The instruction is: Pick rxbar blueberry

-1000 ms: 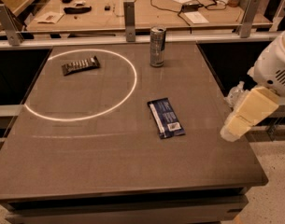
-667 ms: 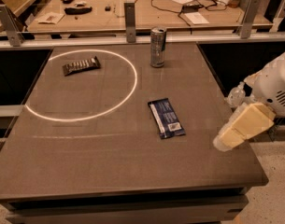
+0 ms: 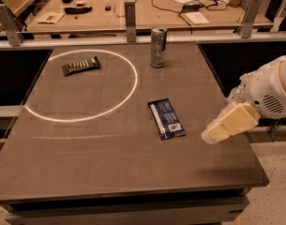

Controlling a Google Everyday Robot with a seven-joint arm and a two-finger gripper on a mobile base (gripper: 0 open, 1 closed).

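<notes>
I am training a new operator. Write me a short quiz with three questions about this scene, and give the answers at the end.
1. True or false: the blue bar lies inside the white ring.
2. What stands near the far edge of the table? A) a can B) a cup C) a bottle
3. Fill in: as pictured, the gripper hangs over the table's ___ edge, beside the blue bar.

Key
1. False. It lies outside the ring; the brown bar is inside.
2. A
3. Right. The gripper is apart from the bar.
</notes>
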